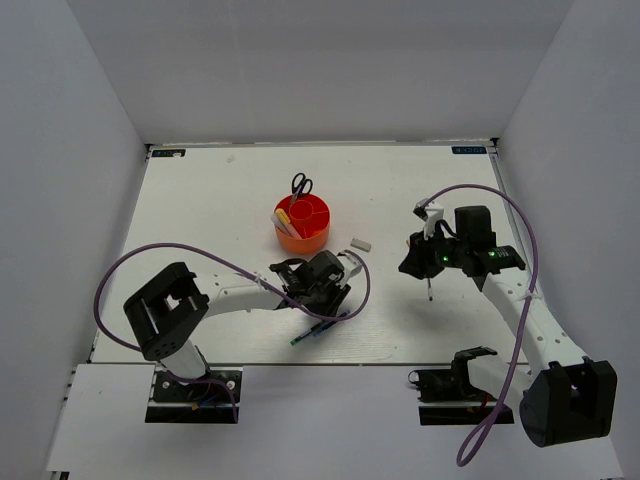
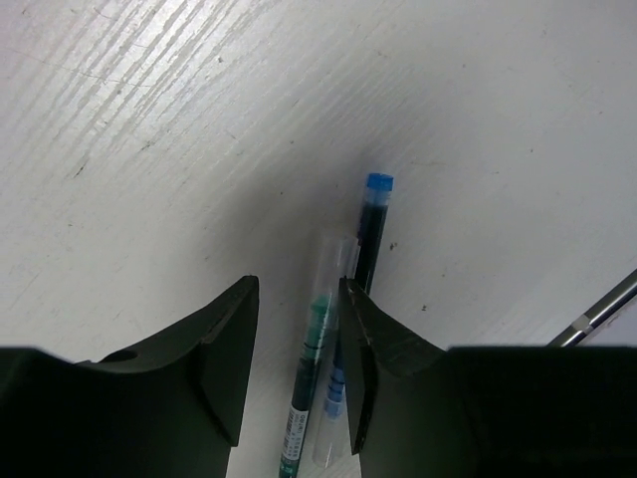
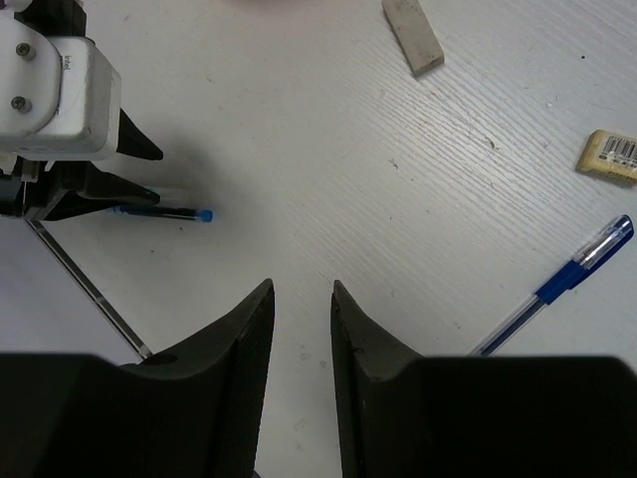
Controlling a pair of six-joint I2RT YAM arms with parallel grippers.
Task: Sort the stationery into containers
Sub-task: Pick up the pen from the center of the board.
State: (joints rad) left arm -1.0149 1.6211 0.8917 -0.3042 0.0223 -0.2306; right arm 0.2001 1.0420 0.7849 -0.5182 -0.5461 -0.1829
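The round orange organiser (image 1: 302, 224) stands mid-table with black-handled scissors (image 1: 301, 186) and highlighters upright in it. My left gripper (image 2: 299, 284) is open and low over the table, its jaws either side of a green pen (image 2: 311, 351) without gripping it. A clear-capped blue pen lies just beside it, by the right jaw. These pens show in the top view (image 1: 320, 328) under the left gripper (image 1: 322, 305). My right gripper (image 3: 302, 287) is open and empty above bare table, at the right (image 1: 412, 262).
A grey-white eraser (image 3: 413, 36) lies between organiser and right arm, also in the top view (image 1: 360, 243). A tan cube with a barcode (image 3: 609, 155) and a blue pen (image 3: 557, 287) lie near the right gripper. A thin silver strip edges the table beside the left gripper.
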